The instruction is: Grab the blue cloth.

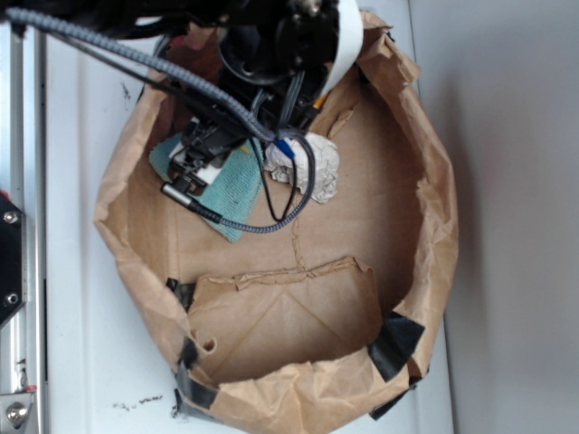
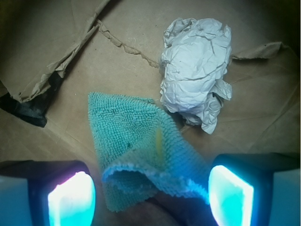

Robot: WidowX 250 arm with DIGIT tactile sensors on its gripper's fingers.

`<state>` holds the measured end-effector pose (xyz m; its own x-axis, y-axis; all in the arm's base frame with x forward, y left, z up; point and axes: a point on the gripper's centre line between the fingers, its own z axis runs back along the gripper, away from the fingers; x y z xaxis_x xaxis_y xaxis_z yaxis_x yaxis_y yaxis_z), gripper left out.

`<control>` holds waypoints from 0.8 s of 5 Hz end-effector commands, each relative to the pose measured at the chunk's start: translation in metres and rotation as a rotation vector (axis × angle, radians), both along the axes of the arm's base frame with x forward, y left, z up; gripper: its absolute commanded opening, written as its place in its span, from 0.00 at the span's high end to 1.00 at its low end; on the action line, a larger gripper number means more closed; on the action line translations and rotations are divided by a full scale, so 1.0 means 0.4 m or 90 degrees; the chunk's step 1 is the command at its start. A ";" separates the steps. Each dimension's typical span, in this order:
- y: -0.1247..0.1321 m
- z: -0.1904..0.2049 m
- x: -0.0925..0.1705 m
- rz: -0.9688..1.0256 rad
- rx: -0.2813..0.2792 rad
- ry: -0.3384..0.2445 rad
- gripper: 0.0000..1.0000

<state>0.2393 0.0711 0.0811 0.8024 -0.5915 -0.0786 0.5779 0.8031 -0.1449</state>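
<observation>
A: In your exterior view, where is the blue cloth (image 1: 237, 183)?

B: It lies on the floor of the brown paper enclosure (image 1: 425, 262), partly under the gripper (image 1: 192, 167), beside the paper ball (image 1: 312, 167).

A: And your wrist view?

B: Your fingers (image 2: 71, 200) stand spread, the blue cloth's (image 2: 141, 150) near folded edge between them, nothing clamped. The paper ball (image 2: 197, 66) sits just beyond.

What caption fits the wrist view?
Open pincer straddling the blue cloth, crumpled paper ball beyond.
</observation>
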 end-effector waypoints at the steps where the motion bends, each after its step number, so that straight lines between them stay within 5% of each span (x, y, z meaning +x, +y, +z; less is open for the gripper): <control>1: -0.029 -0.036 -0.073 -0.027 0.016 0.012 0.00; 2: -0.030 -0.037 -0.064 -0.033 0.012 -0.003 0.00; 3: -0.027 -0.045 -0.044 -0.020 0.009 -0.003 0.16; 4: -0.024 -0.052 -0.038 -0.015 0.011 0.002 1.00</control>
<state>0.2192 0.0662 0.0486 0.7986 -0.5898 -0.1199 0.5683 0.8045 -0.1727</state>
